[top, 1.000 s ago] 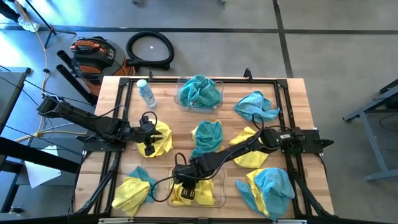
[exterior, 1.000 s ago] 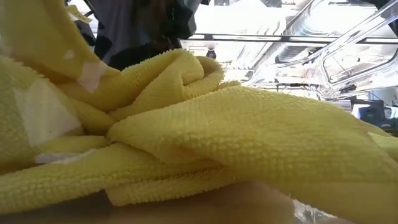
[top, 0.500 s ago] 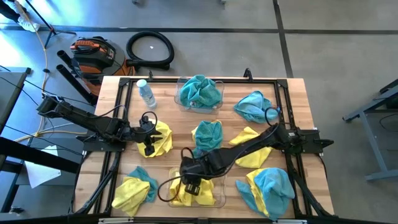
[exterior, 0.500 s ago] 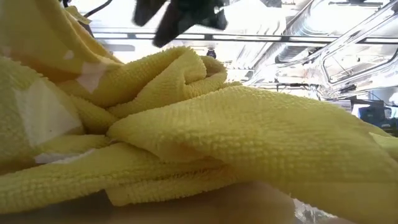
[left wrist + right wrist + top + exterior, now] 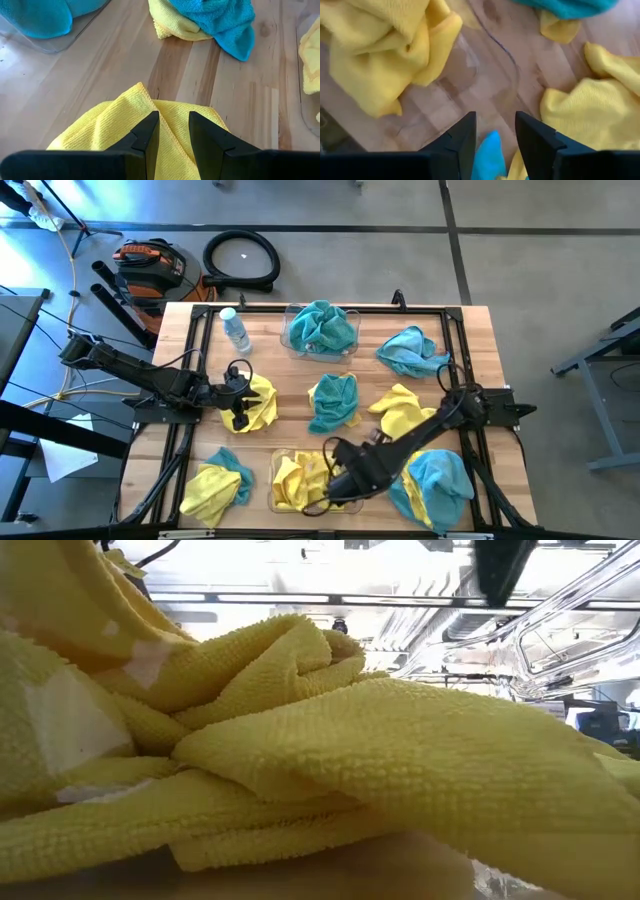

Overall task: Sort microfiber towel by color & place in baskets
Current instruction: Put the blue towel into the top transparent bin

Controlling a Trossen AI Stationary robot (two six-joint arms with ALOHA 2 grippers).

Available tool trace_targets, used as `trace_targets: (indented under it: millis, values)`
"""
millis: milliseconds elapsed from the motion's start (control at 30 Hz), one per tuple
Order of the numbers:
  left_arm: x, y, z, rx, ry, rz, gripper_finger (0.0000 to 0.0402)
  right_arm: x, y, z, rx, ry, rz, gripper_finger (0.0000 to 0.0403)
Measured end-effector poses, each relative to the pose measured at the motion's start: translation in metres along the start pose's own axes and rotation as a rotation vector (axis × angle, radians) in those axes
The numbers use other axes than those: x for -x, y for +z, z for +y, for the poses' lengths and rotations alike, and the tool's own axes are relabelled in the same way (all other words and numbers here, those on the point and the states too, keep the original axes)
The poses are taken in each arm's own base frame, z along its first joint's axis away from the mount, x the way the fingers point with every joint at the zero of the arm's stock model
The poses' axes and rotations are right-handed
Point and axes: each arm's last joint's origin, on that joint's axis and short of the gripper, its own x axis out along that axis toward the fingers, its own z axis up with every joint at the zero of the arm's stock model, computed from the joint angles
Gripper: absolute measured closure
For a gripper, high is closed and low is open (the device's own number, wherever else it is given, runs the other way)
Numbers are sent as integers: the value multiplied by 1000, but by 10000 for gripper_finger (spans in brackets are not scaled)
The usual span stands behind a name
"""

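My right gripper [image 5: 338, 480] hangs empty, fingers parted, over the table just right of the near clear plastic basket [image 5: 352, 498] holding yellow microfiber towels [image 5: 296, 480]. The nearest loose cloth, a teal-over-yellow heap [image 5: 436, 480], lies just to my right, nearer this arm than the left.
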Motion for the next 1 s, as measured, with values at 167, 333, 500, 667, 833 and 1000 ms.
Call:
trace_targets:
  millis: [167, 333, 500, 667, 833, 1000]
  values:
    - [0, -1, 0, 3, 3, 10, 310, 13, -26, -10, -57, -35, -70, 289]
    - [0, -1, 0, 2, 4, 11, 310, 26, -59, -40, -193, -54, -96, 299]
    - [0, -1, 0, 2, 4, 12, 310, 30, -100, -83, -411, -58, -52, 299]
    - [0, -1, 0, 1, 4, 13, 310, 29, -140, -107, -610, 5, 53, 299]
    - [0, -1, 0, 2, 4, 13, 310, 20, -167, -106, -700, 138, 98, 299]
    - [0, -1, 0, 2, 4, 13, 310, -4, -181, -93, -678, 162, 198, 299]
